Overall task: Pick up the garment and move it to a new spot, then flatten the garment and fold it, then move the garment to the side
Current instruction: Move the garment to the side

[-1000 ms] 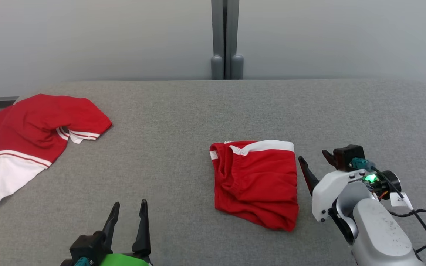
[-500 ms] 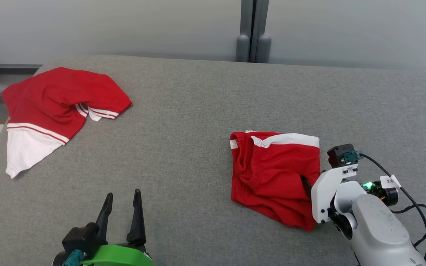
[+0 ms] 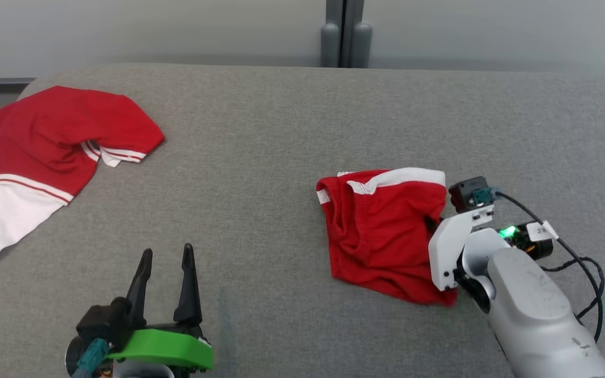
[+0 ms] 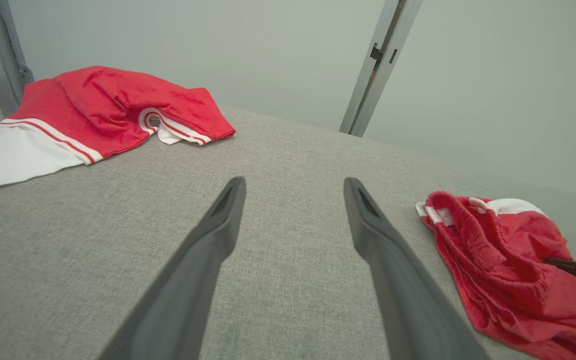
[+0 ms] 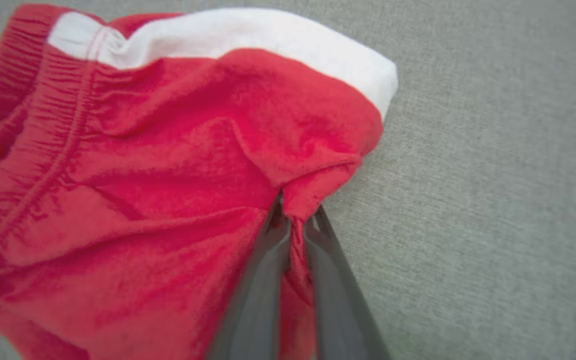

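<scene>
The red shorts (image 3: 381,231) lie right of centre on the grey padded table (image 3: 260,157); the right gripper (image 5: 295,216) is pinched onto their right edge. The left gripper (image 3: 166,254) hangs spread apart, well away.

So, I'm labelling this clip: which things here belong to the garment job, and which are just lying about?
In the job: red shorts, pinched at their edge by the shut right gripper; grey table under them.
Lying about: red and white shirt at the far left; left gripper, open, holding nothing.
</scene>
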Robot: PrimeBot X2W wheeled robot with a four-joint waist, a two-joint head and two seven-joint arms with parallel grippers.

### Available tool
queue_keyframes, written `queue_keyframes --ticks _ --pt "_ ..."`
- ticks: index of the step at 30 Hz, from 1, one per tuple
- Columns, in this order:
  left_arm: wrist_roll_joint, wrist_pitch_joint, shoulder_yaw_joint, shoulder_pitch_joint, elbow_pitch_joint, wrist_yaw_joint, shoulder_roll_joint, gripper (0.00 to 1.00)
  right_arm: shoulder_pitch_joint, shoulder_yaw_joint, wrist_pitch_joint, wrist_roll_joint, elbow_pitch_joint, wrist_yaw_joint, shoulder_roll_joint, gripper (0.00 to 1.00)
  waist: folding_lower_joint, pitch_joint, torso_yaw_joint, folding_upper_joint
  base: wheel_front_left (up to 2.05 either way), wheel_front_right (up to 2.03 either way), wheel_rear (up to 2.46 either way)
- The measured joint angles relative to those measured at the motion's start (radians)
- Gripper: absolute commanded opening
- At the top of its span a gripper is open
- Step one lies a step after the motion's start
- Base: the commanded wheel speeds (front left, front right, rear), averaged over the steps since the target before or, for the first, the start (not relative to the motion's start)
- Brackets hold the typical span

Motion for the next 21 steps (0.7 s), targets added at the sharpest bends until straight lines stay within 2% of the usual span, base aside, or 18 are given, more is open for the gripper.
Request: queue_keyframes --ticks 11,21 --pt "0.061 0.0 0.003 -0.088 -0.039 -0.028 0.0 1.0 -0.088 -0.113 -0.051 -0.089 -0.028 0.0 -0.082 0.0 0.0 0.062 -0.163 0.0 0.0 0.0 0.0" --pt "0.129 0.0 -0.03 -0.172 -0.002 -0.058 0.011 1.0 -0.148 -0.219 -0.113 -0.123 -0.03 0.0 -0.094 0.0 0.0 0.153 -0.345 0.0 0.0 0.0 0.0"
